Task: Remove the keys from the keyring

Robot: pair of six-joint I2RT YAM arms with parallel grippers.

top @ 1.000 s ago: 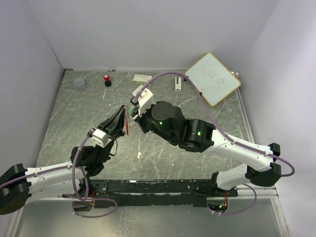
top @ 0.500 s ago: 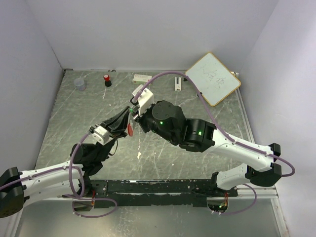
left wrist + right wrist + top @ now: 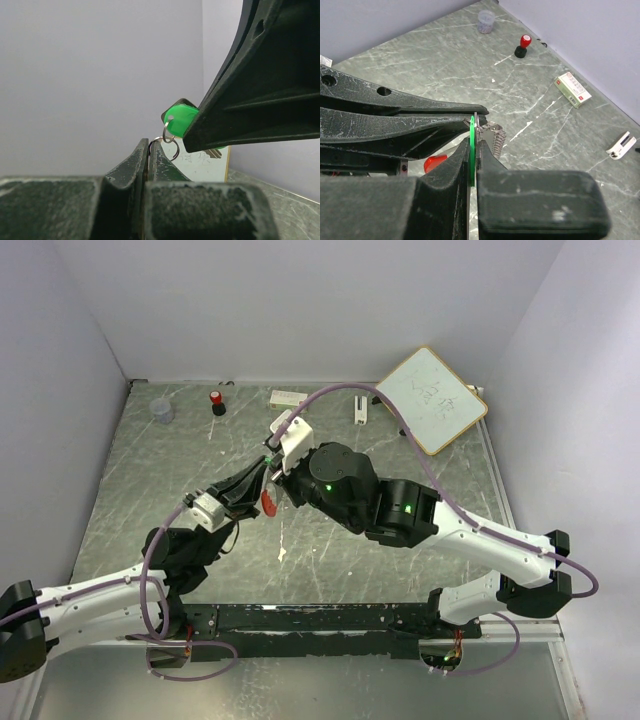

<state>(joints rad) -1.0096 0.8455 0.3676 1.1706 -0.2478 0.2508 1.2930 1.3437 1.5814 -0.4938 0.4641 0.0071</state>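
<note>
Above my grey marbled table (image 3: 140, 490), ringed by white walls (image 3: 300, 300), my left gripper (image 3: 149, 146) clenches the keyring (image 3: 165, 139); my right gripper (image 3: 474, 122) pinches the green key (image 3: 179, 119)

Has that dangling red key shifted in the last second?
Yes. The red key has drifted slightly right and down the top view, farther from the red-capped bottle.

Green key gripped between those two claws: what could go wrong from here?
The left gripper pinches only the thin keyring at its tips, so a pull might let it slip. The right gripper holds the green key by its head; it could twist out. The red key dangles free and may swing or snag.
</note>
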